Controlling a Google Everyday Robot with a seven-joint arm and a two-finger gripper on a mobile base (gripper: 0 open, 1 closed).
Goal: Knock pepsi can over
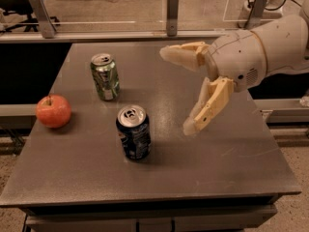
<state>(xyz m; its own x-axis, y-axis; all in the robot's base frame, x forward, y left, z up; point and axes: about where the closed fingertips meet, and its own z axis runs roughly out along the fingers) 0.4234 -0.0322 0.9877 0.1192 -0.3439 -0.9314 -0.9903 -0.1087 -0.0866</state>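
The pepsi can [133,132] is dark blue with a silver top and stands upright on the grey table [222,168], left of centre toward the front. My gripper [177,92] comes in from the right on a white arm and hangs above the table, right of the can and apart from it. Its two cream fingers are spread wide, one finger [184,56] pointing left and the other finger [207,106] pointing down-left. It holds nothing.
A green can [105,76] stands upright behind and left of the pepsi can. A red apple [53,111] lies at the table's left edge. A rail with metal posts [172,13] runs behind the table.
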